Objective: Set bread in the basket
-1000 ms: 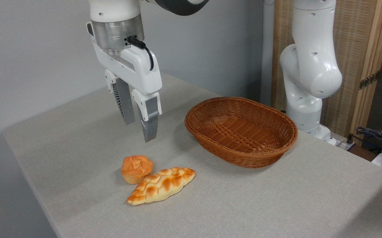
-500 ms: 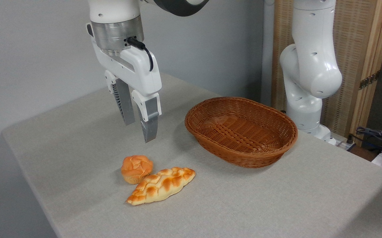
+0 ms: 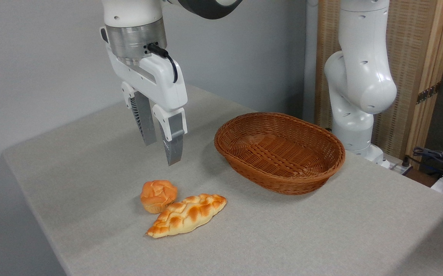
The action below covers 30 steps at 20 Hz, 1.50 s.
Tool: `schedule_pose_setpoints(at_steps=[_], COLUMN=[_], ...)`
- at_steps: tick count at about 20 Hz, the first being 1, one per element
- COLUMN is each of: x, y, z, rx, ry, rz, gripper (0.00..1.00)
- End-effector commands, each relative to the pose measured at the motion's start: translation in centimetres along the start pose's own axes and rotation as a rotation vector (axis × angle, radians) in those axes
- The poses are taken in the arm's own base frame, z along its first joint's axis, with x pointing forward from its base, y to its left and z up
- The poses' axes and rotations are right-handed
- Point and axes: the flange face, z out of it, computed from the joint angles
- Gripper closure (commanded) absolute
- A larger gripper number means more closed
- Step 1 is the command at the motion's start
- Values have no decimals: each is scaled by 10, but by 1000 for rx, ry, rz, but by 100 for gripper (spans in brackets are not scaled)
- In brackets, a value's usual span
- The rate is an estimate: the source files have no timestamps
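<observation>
Grey, cloth-textured table (image 3: 283, 230) fills most of the view, set against a plain pale wall, with a slatted wooden screen and some cables at the right edge. At the far side of the table stands the white jointed base of a robot arm (image 3: 359, 76).

Near the front left of the table lies the bread, a small round golden-orange bun with a cracked, knobbly top (image 3: 158, 196). It sits directly on the table, nothing holding it. Just in front of it, and seemingly touching its right side, lies a long braided loaf with pointed ends, pale yellow with browned ridges (image 3: 187, 214).

To the right and further back sits a large oval basket of reddish-brown woven wicker (image 3: 279, 180), shallow with flaring sides. Nothing is inside it.

Above and behind the bun hangs the robot's white two-finger gripper with grey ribbed fingers (image 3: 162, 153), pointing down. Its fingers stand apart with a clear gap between them, holding nothing, and their tips are well clear of the table.

By this showing, no step of the task is complete: the bun has not been grasped, and the basket is empty. What remains is lowering onto the bun, closing on it without catching the braided loaf beside it, carrying it right, and releasing it into the basket.
</observation>
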Motion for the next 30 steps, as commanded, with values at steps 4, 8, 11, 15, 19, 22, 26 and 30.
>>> schedule_pose_setpoints(at_steps=[4,8,11,15,19,22,26,30], x=[2,2,3,3,6,14,40,65], y=[2,1,1,0,0,-2,4,26], z=[-2,-3,-4,-3,1,7,23,56], rx=[-12,-7,-3,-2,-5,13,54,38], ry=[-3,3,7,9,8,19,50,19], rz=[-14,-13,-13,-12,-3,0,37,98], gripper=[0,0,0,0,0,0,0,0])
